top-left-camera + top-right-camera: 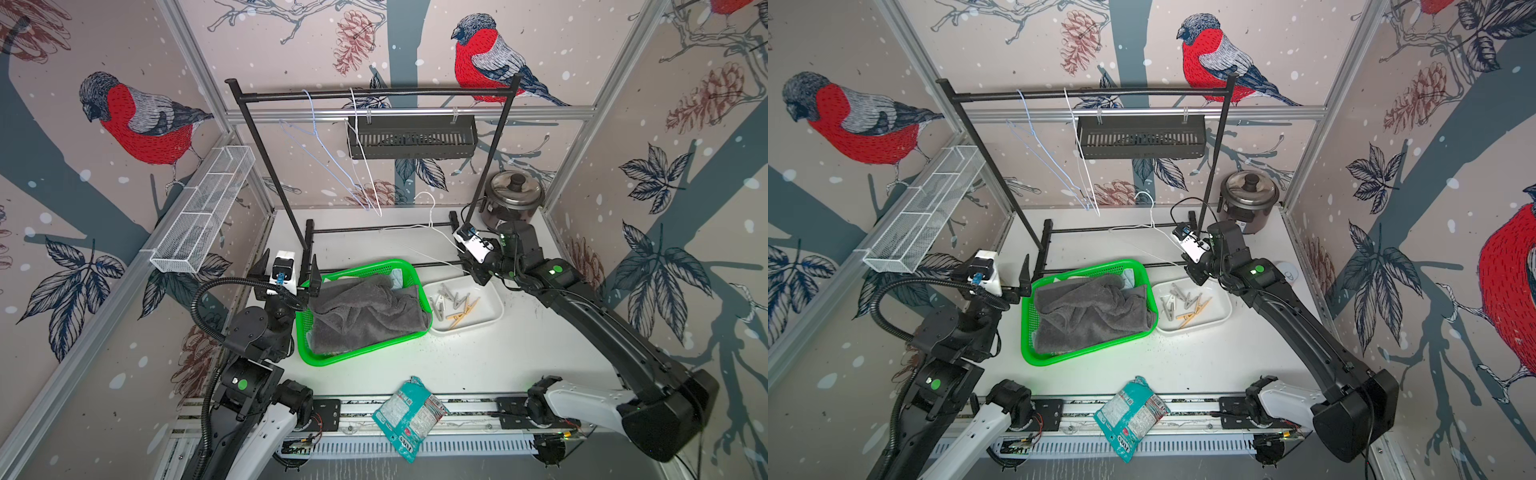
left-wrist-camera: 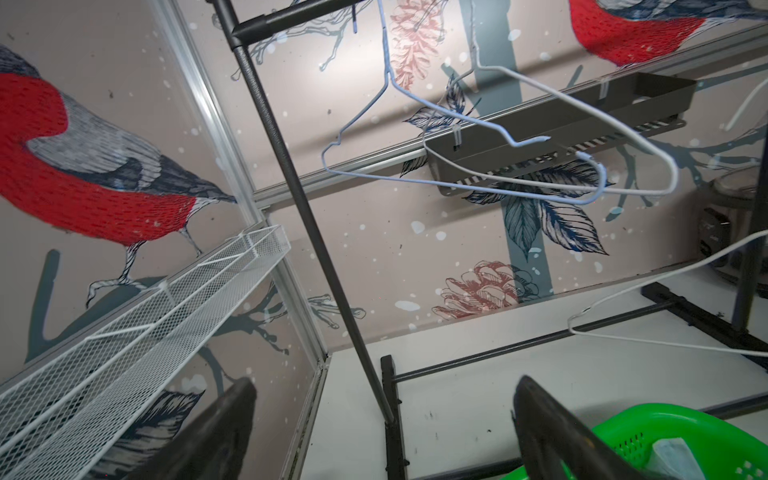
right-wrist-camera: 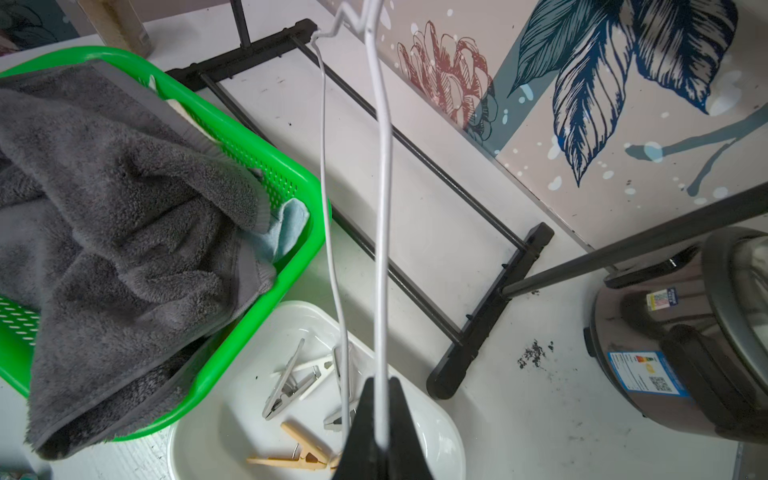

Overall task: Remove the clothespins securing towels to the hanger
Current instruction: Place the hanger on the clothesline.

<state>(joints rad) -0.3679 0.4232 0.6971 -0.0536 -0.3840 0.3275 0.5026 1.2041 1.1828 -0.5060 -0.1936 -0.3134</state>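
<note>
In a top view the towels [image 1: 365, 313] fill the green basket [image 1: 303, 332] and the clothespins [image 1: 455, 303] lie in the tray [image 1: 490, 311] beside it; unpinning looks done. In the left wrist view my left gripper [image 2: 382, 432] gapes empty high above the table. In the right wrist view my right gripper [image 3: 380, 419] pinches the bare hanger [image 3: 383, 187], which I should set down next.

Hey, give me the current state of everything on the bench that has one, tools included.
left tool: open, empty
right tool: shut on white hanger
grey towel: heaped in green basket
clothespins: loose in white tray
blue hanger: hanging on rail, bare
cooker: lid on
</note>
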